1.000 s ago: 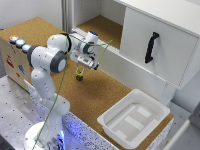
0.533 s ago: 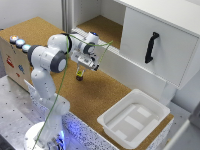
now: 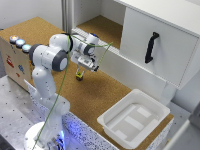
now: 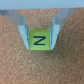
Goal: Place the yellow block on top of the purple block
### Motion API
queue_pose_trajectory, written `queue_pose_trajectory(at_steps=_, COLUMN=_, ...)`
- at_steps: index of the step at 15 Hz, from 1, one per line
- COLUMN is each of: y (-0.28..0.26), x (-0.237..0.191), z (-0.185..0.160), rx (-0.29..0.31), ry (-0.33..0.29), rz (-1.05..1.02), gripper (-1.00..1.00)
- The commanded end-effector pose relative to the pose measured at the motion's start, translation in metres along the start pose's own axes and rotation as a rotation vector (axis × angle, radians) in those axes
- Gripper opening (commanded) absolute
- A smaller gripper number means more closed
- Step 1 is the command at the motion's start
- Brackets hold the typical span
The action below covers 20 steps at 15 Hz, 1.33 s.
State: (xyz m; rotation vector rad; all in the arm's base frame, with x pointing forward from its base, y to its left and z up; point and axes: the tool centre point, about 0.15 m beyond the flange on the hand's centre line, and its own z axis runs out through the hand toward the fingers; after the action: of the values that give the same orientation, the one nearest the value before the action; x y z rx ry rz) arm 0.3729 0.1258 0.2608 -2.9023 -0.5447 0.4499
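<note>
one yellow block (image 4: 39, 40) sits clamped between the pincer (image 3: 80, 73) fingers, low over the table (image 3: 105, 95) beside the cabinet (image 3: 165, 45). purple block is visible right under it, looking dark. looks like the placing step; next move needs lowering onto purple, then release.

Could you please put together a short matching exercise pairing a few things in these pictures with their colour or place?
Things:
1. yellow block
2. white tray
3. cabinet handle
4. gripper

Descriptions:
A. black, on the white cabinet door
B. marked with a dark letter N
C. at the cork surface's end, on the exterior view's right
D. one finger on each side of the block

Pairs: 1-B, 2-C, 3-A, 4-D
</note>
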Motion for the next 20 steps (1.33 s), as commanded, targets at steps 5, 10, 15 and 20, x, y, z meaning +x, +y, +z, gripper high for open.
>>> queue_pose_trajectory(at_steps=5, y=0.003, x=0.018, z=0.000, rx=-0.002, ry=-0.097, rz=0.045, gripper=1.00)
queue_pose_trajectory(at_steps=10, y=0.003, x=0.018, z=0.000, rx=-0.002, ry=-0.097, rz=0.045, gripper=1.00)
queue_pose_trajectory(at_steps=15, y=0.003, x=0.018, z=0.000, rx=-0.002, ry=-0.097, rz=0.045, gripper=1.00)
queue_pose_trajectory(at_steps=20, y=-0.006, x=0.009, z=-0.013, rx=-0.055, ry=0.081, rz=0.008, gripper=1.00)
